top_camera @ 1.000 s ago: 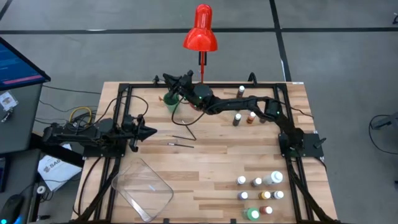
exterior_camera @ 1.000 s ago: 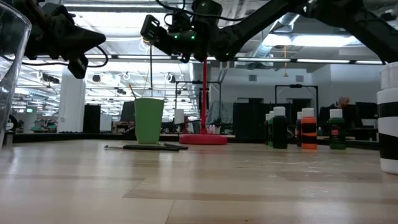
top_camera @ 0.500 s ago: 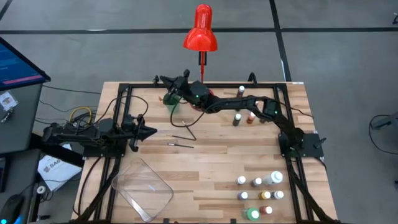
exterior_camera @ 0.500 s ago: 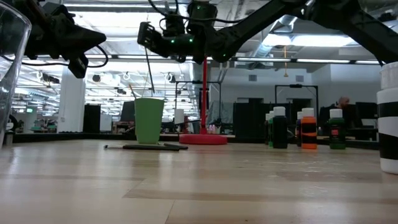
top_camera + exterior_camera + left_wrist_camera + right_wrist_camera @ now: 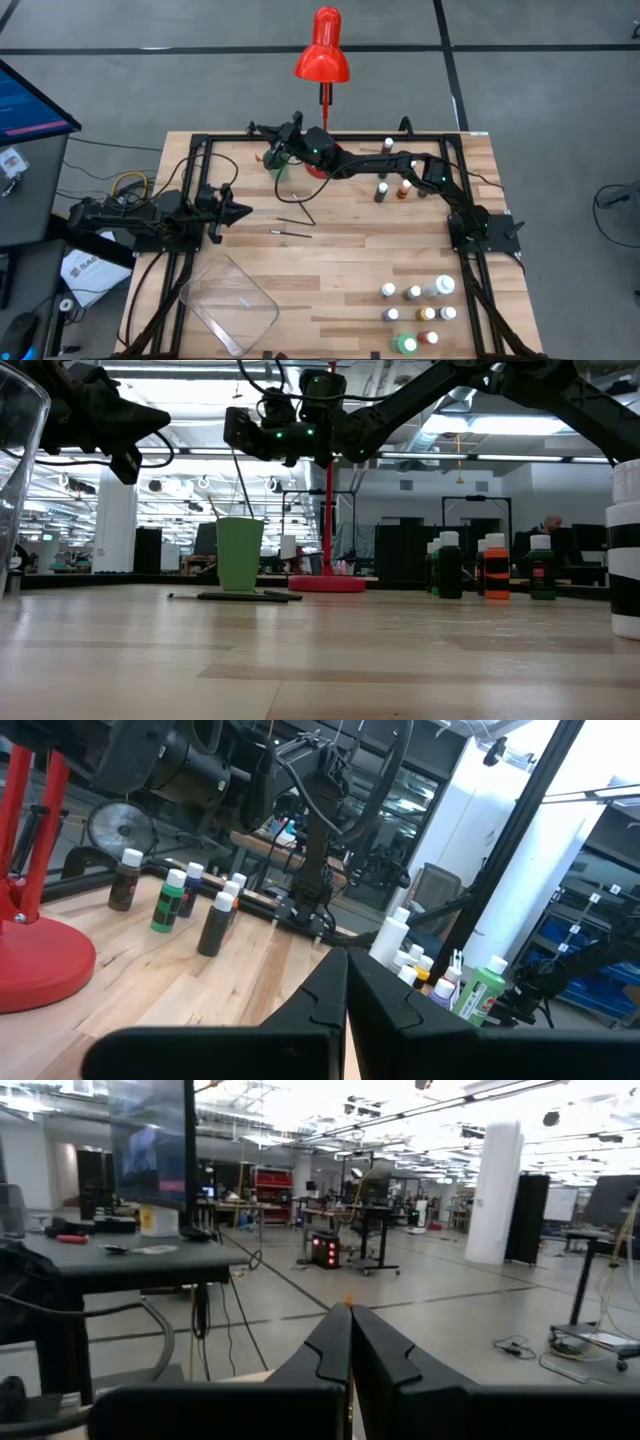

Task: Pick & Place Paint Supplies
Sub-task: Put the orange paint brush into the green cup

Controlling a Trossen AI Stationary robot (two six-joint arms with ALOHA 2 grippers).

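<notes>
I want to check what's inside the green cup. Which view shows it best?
The low view: the green cup stands side-on in full, with thin stems rising from its rim. The high view shows only part of it under the right gripper. Neither wrist view shows it.

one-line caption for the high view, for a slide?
Right tool holds a brush above the green cup; left tool waits shut at the left edge.
</notes>
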